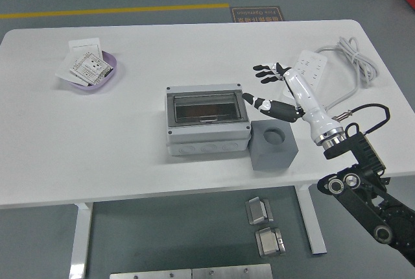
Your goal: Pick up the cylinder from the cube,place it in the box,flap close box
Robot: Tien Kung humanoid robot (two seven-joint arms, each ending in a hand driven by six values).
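At the far left of the white surface (pixel 130 136) sat a shallow purple dish (pixel 109 76) holding a few printed paper packets (pixel 85 66); their print was too small to read. Near the middle stood the grey box (pixel 207 123), its dark, see-through flap (pixel 206 108) lying flat and closed over the top, so whatever lay inside could not be made out. No cylinder was visible anywhere on the surface. Touching the box's right side at its lower corner stood the grey cube (pixel 273 144), with an empty round socket (pixel 275 136) in its top face.

Above the cube and just right of the box hung the right hand (pixel 277 91), white-backed with black fingers. The fingers (pixel 262 72) were spread apart and relaxed, the thumb (pixel 260 103) pointing toward the box's right edge, and the hand gripped nothing. Its black arm (pixel 363 188) came in from the lower right corner, trailing a looped black cable (pixel 363 111).

Behind the hand lay a white power strip (pixel 306 72) with its coiled white cord (pixel 353 55), near the surface's right end. On the floor beyond the far edge lay a dark sign (pixel 257 13) with pale writing, too blurred to read, and a yellow line (pixel 110 10) ran along the floor.
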